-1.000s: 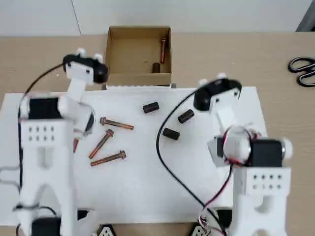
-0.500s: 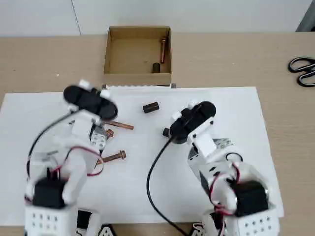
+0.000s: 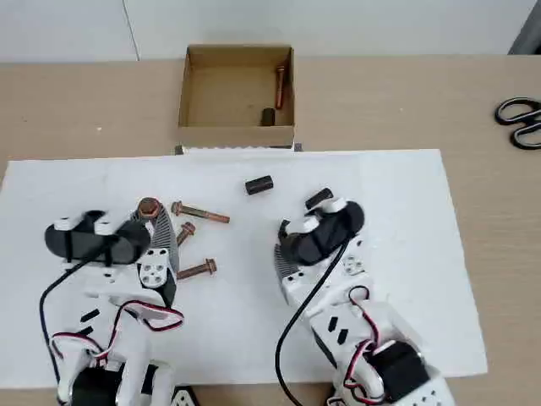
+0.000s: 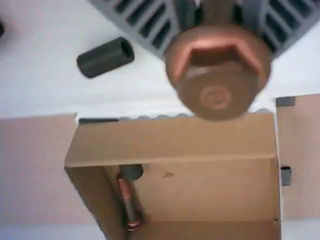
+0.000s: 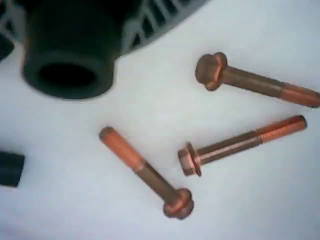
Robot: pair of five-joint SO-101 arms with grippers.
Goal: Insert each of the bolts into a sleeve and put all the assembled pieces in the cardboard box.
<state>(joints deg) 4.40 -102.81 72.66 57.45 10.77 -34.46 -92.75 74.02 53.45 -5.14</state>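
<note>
**A:** Where do things stand?

**B:** The left end effector (image 4: 215,12) is clamped on a copper bolt (image 4: 215,75), held by the shank with its head up. The right end effector (image 5: 75,22) grips a black sleeve (image 5: 67,67) with its bore exposed. Both hang over the white sheet (image 3: 406,279), toward the near edge of the bench (image 3: 473,93).

**A:** What could spoil the mating?

**B:** Misalignment, most likely. If shank and bore aren't coaxial, the tip may catch the rim and twist either part in its grip, or knock it loose.

**A:** Anything else?

**B:** Three loose bolts (image 5: 240,145) lie just beside the arms and could get swept aside. The cardboard box (image 3: 237,135) at the far edge holds a bolt and a sleeve, not assembled, and three spare sleeves (image 3: 259,184) lie on the sheet.
</note>
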